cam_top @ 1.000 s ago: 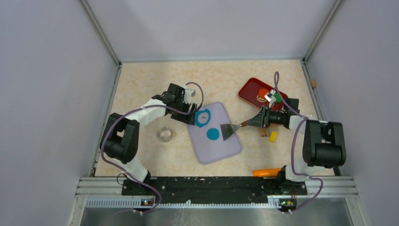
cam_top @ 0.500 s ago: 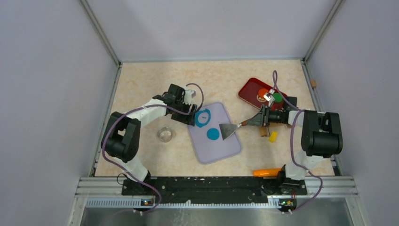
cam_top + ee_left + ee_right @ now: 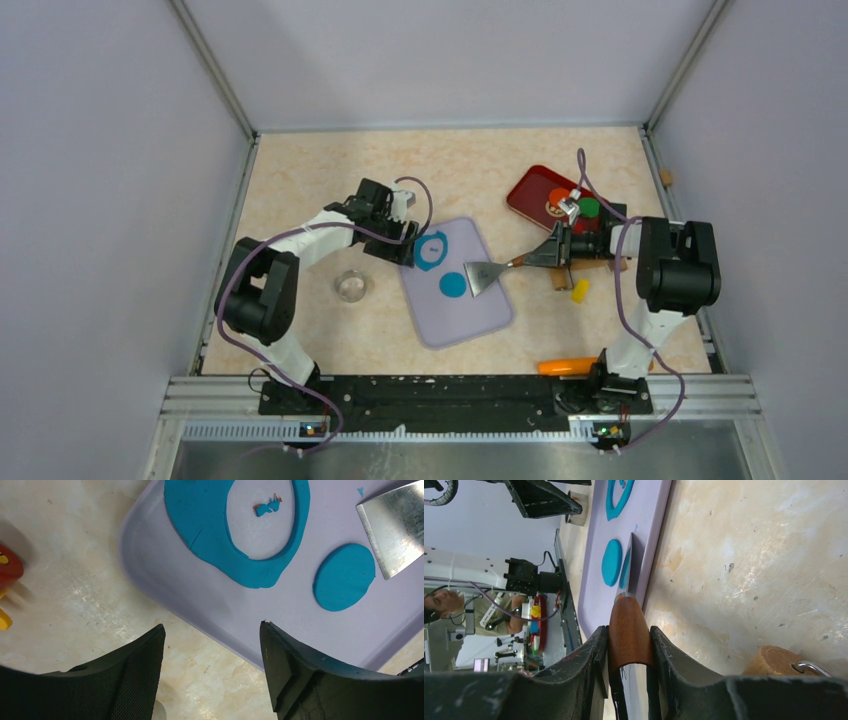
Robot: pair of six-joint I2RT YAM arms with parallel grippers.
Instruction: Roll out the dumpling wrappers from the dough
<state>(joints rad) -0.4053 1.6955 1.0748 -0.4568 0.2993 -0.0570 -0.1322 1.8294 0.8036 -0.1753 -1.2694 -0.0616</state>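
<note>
On the lavender mat [image 3: 470, 315] lies the dough, a teal ring [image 3: 433, 250] with its middle cut out, and below it one round dumpling wrapper [image 3: 453, 285]. My right gripper [image 3: 542, 258] is shut on the brown wooden handle [image 3: 629, 625] of a metal scraper. Its blade [image 3: 485, 275] slants over the mat, just right of the wrapper [image 3: 611, 562]. My left gripper [image 3: 212, 630] hangs open over the mat's left edge with nothing between its fingers. From there the ring [image 3: 210, 535], the wrapper [image 3: 344, 577] and the blade [image 3: 397, 530] all show.
A red tray [image 3: 528, 192] holding red and green pieces sits at the back right. A clear round glass [image 3: 351, 287] stands left of the mat. A yellow piece [image 3: 578, 291] and a tan wooden piece [image 3: 781, 660] lie under the right arm; an orange object [image 3: 566, 366] is near its base.
The right arm's elbow has swung round and the scraper blade has slid slightly left and up toward the wrapper. The left arm has not moved.
</note>
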